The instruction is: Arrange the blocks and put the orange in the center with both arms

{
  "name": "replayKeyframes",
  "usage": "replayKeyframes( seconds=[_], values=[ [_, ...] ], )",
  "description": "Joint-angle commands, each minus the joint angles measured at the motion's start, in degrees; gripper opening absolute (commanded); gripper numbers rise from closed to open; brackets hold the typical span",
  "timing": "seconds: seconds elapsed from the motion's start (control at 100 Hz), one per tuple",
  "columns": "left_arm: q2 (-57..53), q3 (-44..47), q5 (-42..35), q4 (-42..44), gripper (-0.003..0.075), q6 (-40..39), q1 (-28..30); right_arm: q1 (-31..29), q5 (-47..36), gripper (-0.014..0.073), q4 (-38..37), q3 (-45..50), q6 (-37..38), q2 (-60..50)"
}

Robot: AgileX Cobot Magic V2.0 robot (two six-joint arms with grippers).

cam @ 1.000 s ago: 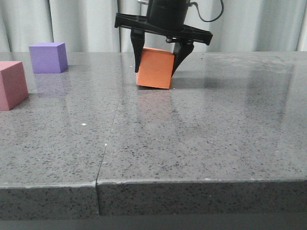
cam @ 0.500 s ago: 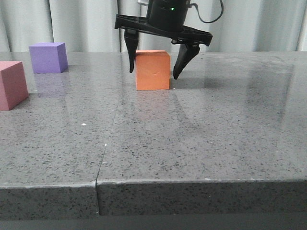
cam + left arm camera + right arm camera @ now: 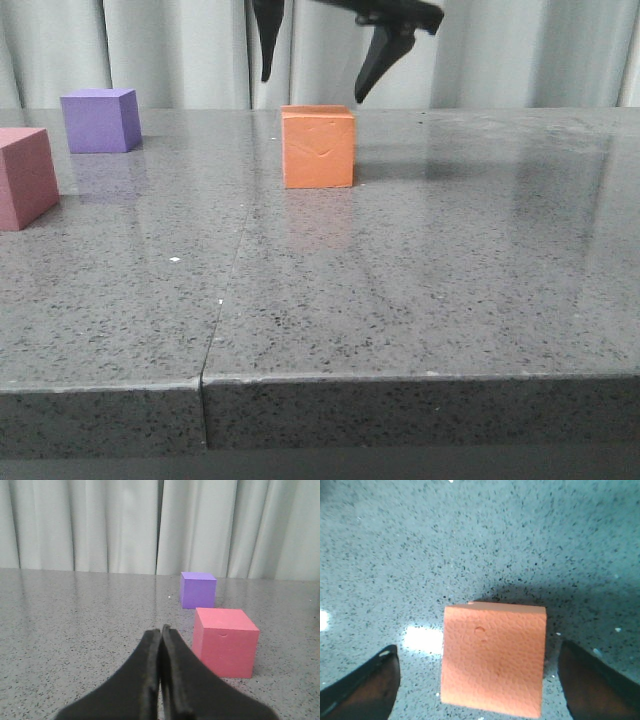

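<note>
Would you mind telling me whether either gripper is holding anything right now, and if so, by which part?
Nothing is held. The right gripper hangs open above the orange cube, which rests on the table. The left gripper is shut on nothing.

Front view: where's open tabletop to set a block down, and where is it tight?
Bare tabletop stretches right of the orange cube and all along the near edge. Another free strip lies between that cube and the purple cube. It is crowded only far left, where the pink cube sits close to the purple one. The right gripper hangs open above the orange cube.
</note>
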Motion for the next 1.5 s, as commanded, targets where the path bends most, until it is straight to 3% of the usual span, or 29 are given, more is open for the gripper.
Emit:
replayKeyframes(
  seconds=[0.0,0.1,0.54,0.97,1.49],
  values=[
    [-1.6,2.2,-4.7,-0.5,-0.002,0.0,0.0,-0.1,5.1,0.063,-0.8,-1.9,-1.0,-5.6],
    [-1.6,2.2,-4.7,-0.5,-0.002,0.0,0.0,-0.1,5.1,0.0563,-1.5,-1.9,-1.9,-7.1],
    [-1.6,2.2,-4.7,-0.5,-0.002,0.0,0.0,-0.2,5.1,-0.0073,-4.2,0.2,-5.5,-11.9],
    [-1.6,2.2,-4.7,-0.5,-0.002,0.0,0.0,-0.2,4.3,-0.0067,-5.6,17.3,-5.5,-23.6],
    [-1.6,2.2,-4.7,-0.5,-0.002,0.0,0.0,-0.2,-11.5,-0.0067,-7.0,46.0,-5.5,-46.0]
  ],
)
